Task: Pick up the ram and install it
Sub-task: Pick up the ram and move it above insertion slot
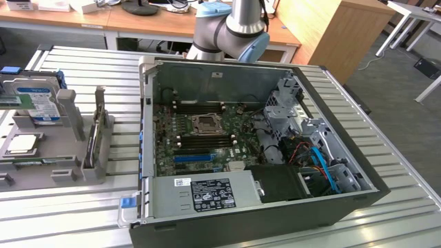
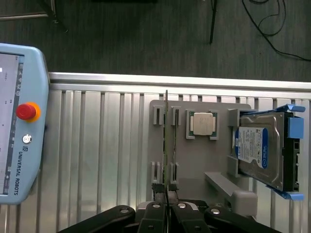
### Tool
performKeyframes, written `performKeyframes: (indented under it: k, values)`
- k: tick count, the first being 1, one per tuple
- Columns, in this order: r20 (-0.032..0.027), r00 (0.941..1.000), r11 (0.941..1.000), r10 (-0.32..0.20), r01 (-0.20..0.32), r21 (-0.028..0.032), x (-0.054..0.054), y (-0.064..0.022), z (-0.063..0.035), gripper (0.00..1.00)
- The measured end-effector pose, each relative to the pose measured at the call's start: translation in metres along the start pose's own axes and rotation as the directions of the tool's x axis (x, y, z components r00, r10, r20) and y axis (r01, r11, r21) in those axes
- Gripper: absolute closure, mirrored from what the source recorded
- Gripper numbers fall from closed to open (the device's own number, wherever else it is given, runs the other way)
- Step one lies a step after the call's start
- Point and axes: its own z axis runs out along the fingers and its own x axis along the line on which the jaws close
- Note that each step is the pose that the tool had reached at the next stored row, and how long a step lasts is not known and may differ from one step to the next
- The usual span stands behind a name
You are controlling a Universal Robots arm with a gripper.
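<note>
Wrist view: the black gripper (image 2: pixel 166 201) hangs open, its fingers on either side of the thin green ram stick (image 2: pixel 166 141), which stands edge-on in the grey plastic holder (image 2: pixel 197 162). I'd judge the pick-up has barely begun; grasping needs jaws closed on that edge.

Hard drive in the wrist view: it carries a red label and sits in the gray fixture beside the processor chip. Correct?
No. In the wrist view the hard drive carries a blue label, not a red one; it does sit in the gray fixture beside the processor chip.
</note>
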Motion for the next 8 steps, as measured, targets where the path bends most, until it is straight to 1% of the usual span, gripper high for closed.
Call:
performKeyframes:
  k: [5,8]
  values:
    - [0.0000,1.0000,1.0000,0.000,0.000,-0.0001,-0.0002,0.0003,-0.0079,0.88]
    - [0.0002,1.0000,1.0000,0.000,0.000,0.0000,-0.0002,0.0004,-0.0099,0.88]
